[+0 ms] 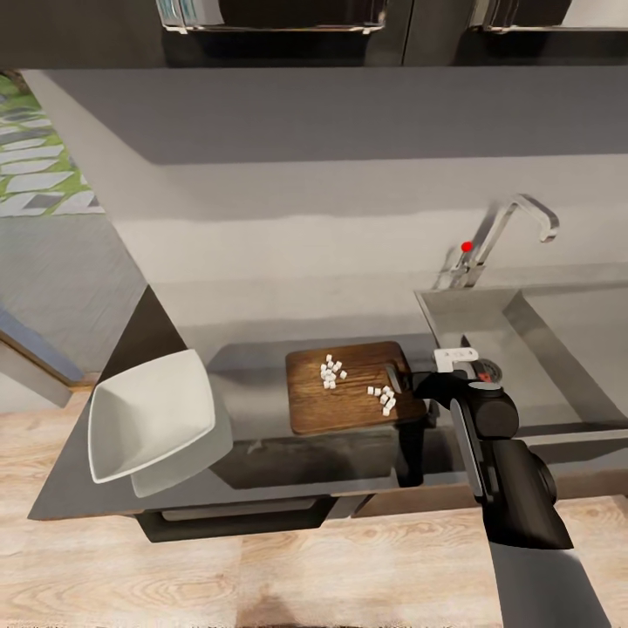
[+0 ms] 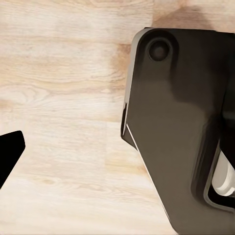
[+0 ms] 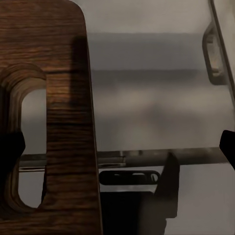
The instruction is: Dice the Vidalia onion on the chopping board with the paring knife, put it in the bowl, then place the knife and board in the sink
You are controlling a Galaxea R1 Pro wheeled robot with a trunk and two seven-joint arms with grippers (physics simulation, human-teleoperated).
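Two loose heaps of diced onion [image 1: 358, 381] sit on the chopping board [image 1: 353, 399], and they are my main worry. My right hand [image 1: 425, 384] hovers at the board's slotted end, on the side nearest the sink [image 1: 558, 349]. In the right wrist view the slot handle [image 3: 30, 147] lies close below the camera, and the hand's two dark fingertips [image 3: 11, 149] show at opposite edges of the picture, well apart, clamped on nothing. If I catch or lift that end now, I judge the board would tilt and the cubes would slide onto the worktop [image 1: 253, 366] before any reach the bowl [image 1: 150, 425]. A nudge alone might scatter the heap nearest the hand.

My left hand hangs low beside the robot's dark body, over the light wooden floor [image 2: 63, 98]. One dark tip shows at the frame's edge, so I cannot tell how that hand stands.

Nearest me on the worktop, the white square bowl sits at the front left corner, close to the edge and well apart from the board. A careless sweep could push it off. Further in, the board is dark brown with rounded corners, and the cubes on it are tiny and white. Beyond, the tap [image 1: 506, 235] with its red knob stands behind the steel basin. The paring knife I cannot pick out with certainty.
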